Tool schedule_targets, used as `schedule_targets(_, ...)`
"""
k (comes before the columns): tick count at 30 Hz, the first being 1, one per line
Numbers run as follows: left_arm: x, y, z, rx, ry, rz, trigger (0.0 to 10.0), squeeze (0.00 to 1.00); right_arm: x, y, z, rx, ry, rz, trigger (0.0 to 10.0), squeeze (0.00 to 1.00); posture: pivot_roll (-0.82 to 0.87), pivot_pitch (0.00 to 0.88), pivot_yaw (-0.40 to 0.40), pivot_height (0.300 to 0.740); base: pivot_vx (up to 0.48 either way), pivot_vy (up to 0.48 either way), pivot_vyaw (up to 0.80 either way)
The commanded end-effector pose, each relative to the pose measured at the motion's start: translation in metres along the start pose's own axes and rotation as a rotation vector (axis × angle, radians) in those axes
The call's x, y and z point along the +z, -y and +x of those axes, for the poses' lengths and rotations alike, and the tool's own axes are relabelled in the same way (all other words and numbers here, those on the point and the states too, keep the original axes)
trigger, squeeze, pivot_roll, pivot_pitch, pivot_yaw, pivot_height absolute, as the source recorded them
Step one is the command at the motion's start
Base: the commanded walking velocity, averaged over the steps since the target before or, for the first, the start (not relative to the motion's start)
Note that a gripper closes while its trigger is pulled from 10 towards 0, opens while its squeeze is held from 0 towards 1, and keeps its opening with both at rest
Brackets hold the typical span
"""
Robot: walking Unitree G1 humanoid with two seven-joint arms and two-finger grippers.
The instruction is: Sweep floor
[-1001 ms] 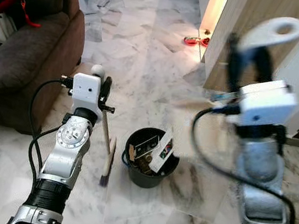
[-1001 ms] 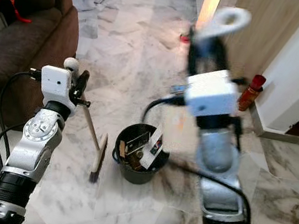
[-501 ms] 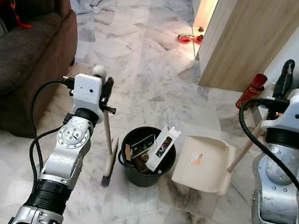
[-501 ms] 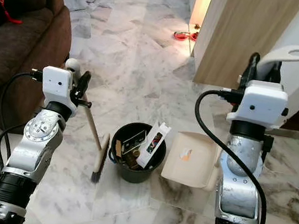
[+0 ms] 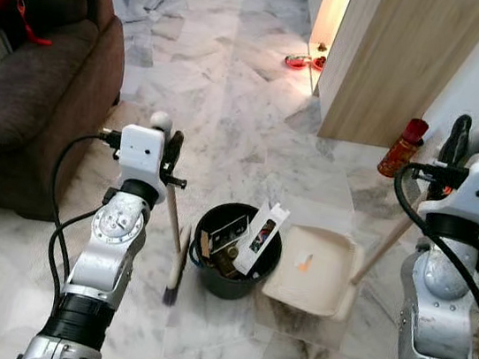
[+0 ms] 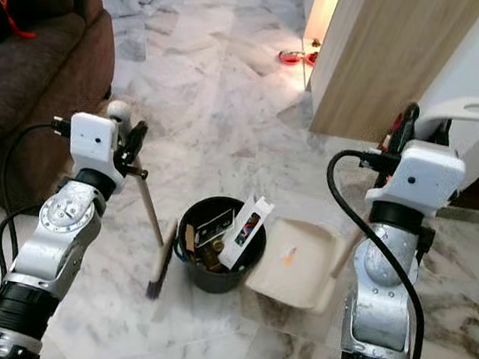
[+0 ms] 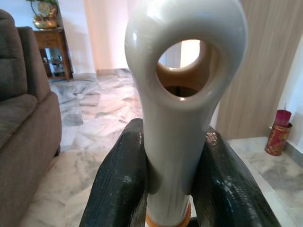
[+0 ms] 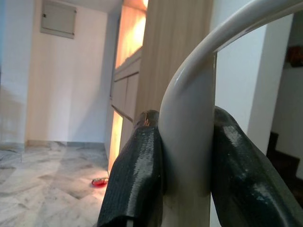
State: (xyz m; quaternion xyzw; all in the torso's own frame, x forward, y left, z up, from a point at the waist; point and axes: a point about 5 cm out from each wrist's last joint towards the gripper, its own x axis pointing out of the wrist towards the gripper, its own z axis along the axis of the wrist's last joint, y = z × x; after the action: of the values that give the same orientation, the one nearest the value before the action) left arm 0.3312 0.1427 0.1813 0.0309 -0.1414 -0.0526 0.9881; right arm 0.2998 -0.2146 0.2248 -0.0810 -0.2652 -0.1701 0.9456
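Note:
My left gripper (image 5: 169,150) is shut on the cream handle (image 7: 177,118) of a small broom (image 5: 174,242), whose brush end rests on the marble floor left of a black bucket (image 5: 236,252). My right gripper (image 6: 421,125) is shut on the white looped handle (image 8: 189,137) of a cream dustpan (image 5: 316,260). The pan lies on the floor, right up against the bucket's right side. The bucket holds a white carton (image 5: 263,227) and other rubbish.
A brown sofa (image 5: 40,71) stands at the left. A wooden cabinet (image 5: 399,59) and a white wall rise at the right, with a red bottle (image 5: 402,149) at their foot. Something red (image 5: 301,61) lies far back. Open marble floor stretches ahead.
The right arm swung from high in front out to the right and brought the dustpan down by the bucket, then tipped it flatter. The broom stayed put.

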Motion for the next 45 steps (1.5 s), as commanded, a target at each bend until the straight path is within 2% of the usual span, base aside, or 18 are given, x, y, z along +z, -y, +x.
schedule_targets(1, 0.0157, 0.0034, 0.0029, -0.018, 0.072, 0.001, 10.0, 0.0, 0.0073, -0.0007, 0.0037, -0.005, 0.032, 0.052, 10.0, 0.0, 0.12, 0.136, -0.05, 0.74, 0.0, 0.0, 0.0)
schedule_targets(30, 0.0203, 0.0024, 0.0033, -0.022, 0.099, -0.006, 10.0, 0.0, 0.0081, 0.0064, 0.0069, -0.031, 0.045, 0.056, 10.0, 0.0, 0.12, 0.128, -0.047, 0.74, 0.0, 0.0, 0.0)
schedule_targets(45, 0.0209, 0.0027, 0.0028, -0.014, 0.104, -0.009, 10.0, 0.0, 0.0084, 0.0066, 0.0078, -0.026, 0.047, 0.054, 10.0, 0.0, 0.12, 0.133, -0.052, 0.74, -0.247, 0.0, 0.0)
